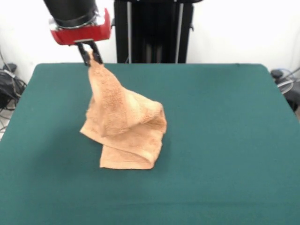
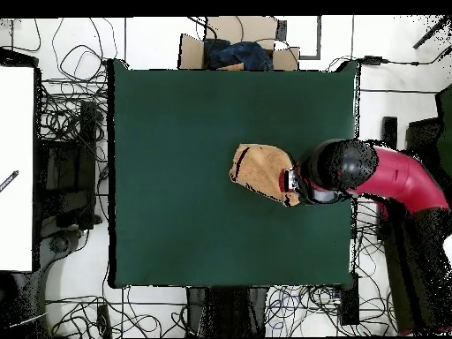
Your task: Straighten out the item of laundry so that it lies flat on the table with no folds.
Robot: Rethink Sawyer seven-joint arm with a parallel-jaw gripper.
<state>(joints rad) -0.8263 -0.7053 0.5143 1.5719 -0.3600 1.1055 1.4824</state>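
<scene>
A white wall and a black upright column stand behind the large rectangular tabletop covered in dark green felt-like cloth [image 1: 225, 117], with cables trailing off both sides. In the front view, the small black two-fingered gripper [image 1: 91, 54] under the red and black arm [image 1: 79, 21] is pinched closed on one corner of the small peach-orange terry-cloth towel [image 1: 125, 131]. That corner is drawn up to a peak above the surface, so the cloth hangs from it like a tent, while the lower part rests on the tabletop left of centre, doubled over itself with a rounded fold along one side. Holding a single corner high seems meant to let the weight of the cloth pull the folds open; judging by the layers at the bottom, the towel is far from flat, and the raised corner likely has to be carried sideways and lowered to spread it.

In the overhead view, the tabletop [image 2: 177, 177] fills the middle, ringed by a floor tangled with cables, a white surface at one side, and a cardboard box [image 2: 238, 48] beyond the far edge. The towel [image 2: 256, 169] lies right of centre as a crumpled, roughly triangular patch. The arm [image 2: 388, 181] reaches in from the right, its round black end over the towel's edge and hiding the gripper, which matches the lifted corner.
</scene>
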